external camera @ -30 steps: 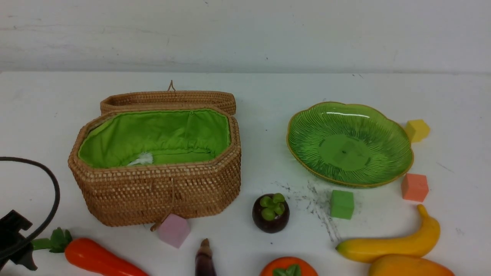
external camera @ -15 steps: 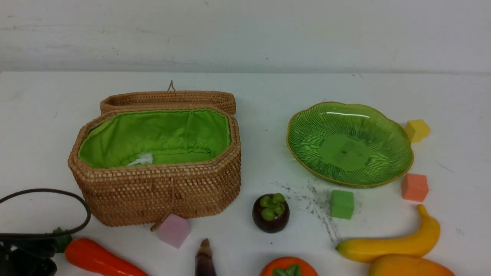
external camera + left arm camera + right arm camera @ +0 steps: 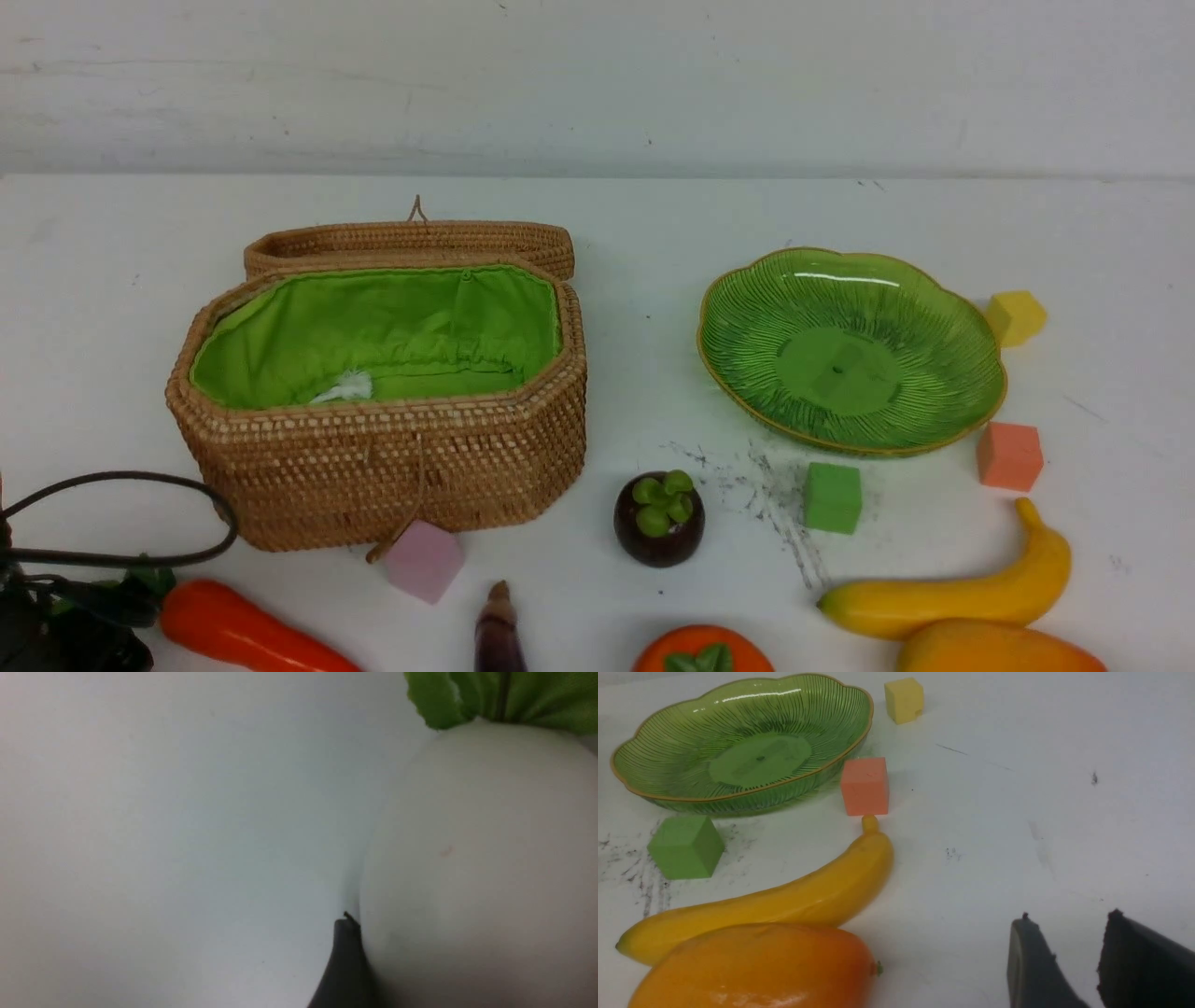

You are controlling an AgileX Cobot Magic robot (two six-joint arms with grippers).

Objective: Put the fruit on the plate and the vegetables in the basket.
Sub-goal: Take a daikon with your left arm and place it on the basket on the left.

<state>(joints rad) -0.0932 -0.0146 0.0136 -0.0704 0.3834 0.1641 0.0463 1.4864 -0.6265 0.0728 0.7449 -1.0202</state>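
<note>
On the white table (image 3: 635, 233) the open basket (image 3: 392, 467) sits at nine o'clock from the plate (image 3: 896, 308). Mangosteen (image 3: 659, 519) and, farther out, persimmon (image 3: 702, 651) lie at seven o'clock of the plate, banana (image 3: 952, 593) and mango (image 3: 990, 649) at five. Carrot (image 3: 243, 630) and eggplant (image 3: 499, 635) lie at seven and five o'clock of the basket. The left gripper (image 3: 65, 630) has one finger (image 3: 345, 961) against the white radish (image 3: 476, 858) on the table; whether it pinches cannot be told. The right gripper (image 3: 1069, 919) stands spread, holding nothing.
</note>
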